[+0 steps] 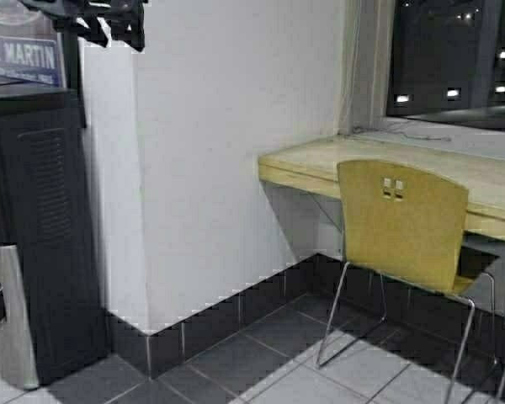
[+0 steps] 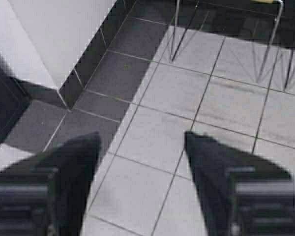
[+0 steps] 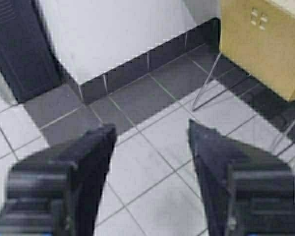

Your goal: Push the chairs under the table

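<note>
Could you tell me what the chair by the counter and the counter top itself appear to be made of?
The chair looks like moulded plywood with a smooth tan-yellow finish: one thin curved sheet forms its back, with small square cut-outs, on thin shiny legs, probably chromed metal. The table looks like pale wood or a wood-look laminate, with faint grain and a thick light-yellow edge; which one cannot be told.

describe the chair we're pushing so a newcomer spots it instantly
Find the long pale-wood table fixed along the wall under the dark window. The chair stands near its left end, back towards the camera. It is tan-yellow plywood with small square cut-outs in the curved back and thin chrome legs, unlike the dark cabinet far left.
</note>
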Tool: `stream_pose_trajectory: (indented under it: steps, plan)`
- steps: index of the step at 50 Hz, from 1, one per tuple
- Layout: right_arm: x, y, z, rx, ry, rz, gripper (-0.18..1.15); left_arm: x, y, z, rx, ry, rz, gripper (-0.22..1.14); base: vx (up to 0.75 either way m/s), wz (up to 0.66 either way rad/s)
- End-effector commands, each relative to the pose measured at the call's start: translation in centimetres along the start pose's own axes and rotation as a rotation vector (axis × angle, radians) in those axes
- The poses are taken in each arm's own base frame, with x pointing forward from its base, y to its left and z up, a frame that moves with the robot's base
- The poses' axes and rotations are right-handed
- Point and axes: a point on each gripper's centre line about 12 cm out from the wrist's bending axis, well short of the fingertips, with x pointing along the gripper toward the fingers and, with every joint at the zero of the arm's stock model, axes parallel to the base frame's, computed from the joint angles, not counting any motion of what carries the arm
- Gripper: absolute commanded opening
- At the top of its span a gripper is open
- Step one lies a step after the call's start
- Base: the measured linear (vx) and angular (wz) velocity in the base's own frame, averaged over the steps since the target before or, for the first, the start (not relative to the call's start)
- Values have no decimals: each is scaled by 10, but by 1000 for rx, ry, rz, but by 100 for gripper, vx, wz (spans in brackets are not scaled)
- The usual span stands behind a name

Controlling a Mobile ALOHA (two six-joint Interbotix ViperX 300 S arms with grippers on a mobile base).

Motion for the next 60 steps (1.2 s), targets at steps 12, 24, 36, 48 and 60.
stream_pose_trajectory:
  steps: [12,24,36,48,60]
  plan:
    - [7,1,13,-3,-35,3,84,0,0,9,-5,-22,-1,89,-39,0]
    - [11,1,7,-19,-11,2,84,3,0,8,-15,-12,-1,89,-40,6]
    - [7,0,8,-31,-15,1,84,5,0,5,-35,4,-1,89,-33,2]
    - [6,0,8,-31,-14,1,84,13,-1,-1,-38,32,-3,89,-28,-10]
    - [14,0,5,-31,11,1,84,12,0,-1,-28,30,-2,89,-23,-18]
